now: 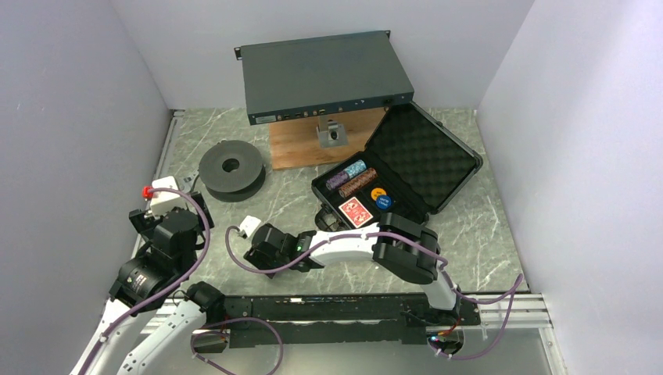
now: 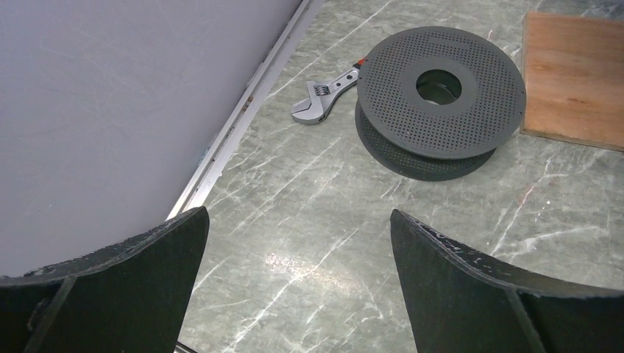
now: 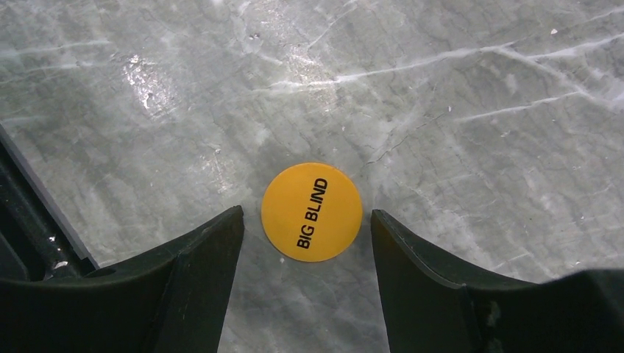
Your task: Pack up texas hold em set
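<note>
The right claw (image 3: 305, 220) has its two blunt black fingers spread apart, pointing down at the surface (image 3: 456, 88), a grey-green marbled sheet with pale veins. Between the fingers, touching neither, lies a flat round yellow disc (image 3: 312, 212) printed "BIG BLIND" in black. From overhead this claw sits off the near left corner of the case (image 1: 453, 181), and the wrist hides the disc there.

The case is black rectangular plastic and stands open, its lid tilted back and lined with dark egg-crate foam. In its tray lie short striped chip stacks (image 1: 353, 178) in teal, purple and brown, laid on their sides. Nearer the front are a red-backed card deck (image 1: 356, 211), an orange disc (image 1: 378, 193) and a blue disc (image 1: 384, 202).

The left claw (image 2: 298, 220) is also spread wide, with nothing between its fingers, well left of the case. Farther left of the case than the wooden board (image 2: 574, 73) stands a dark grey perforated spool (image 2: 438, 95), with a steel wrench (image 2: 324, 95) beside it. Behind the case a flat teal-grey metal box (image 1: 324, 78) leans above the board.
</note>
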Robot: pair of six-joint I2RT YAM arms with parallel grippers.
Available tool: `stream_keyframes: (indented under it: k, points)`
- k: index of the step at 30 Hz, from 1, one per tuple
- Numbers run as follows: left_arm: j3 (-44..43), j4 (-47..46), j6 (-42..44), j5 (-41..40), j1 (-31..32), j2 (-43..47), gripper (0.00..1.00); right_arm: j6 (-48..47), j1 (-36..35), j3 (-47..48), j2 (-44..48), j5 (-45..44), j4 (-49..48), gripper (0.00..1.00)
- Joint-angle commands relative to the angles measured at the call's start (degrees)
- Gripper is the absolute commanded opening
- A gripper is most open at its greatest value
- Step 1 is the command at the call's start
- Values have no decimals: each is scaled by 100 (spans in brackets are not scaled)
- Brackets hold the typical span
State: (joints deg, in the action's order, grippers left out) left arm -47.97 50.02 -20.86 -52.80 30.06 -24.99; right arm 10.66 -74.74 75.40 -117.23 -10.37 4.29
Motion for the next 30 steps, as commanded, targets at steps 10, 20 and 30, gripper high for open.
stream_keyframes:
  k: [10,20,30]
  points:
    - [16,-230,20,23,-59,-96,99,14,-10,72,-130,265,40,61]
    - [33,-291,66,86,-99,-101,99,-408,-15,100,-225,74,273,48]
    - [24,-296,82,127,-158,-146,99,-380,-14,160,60,10,335,46]
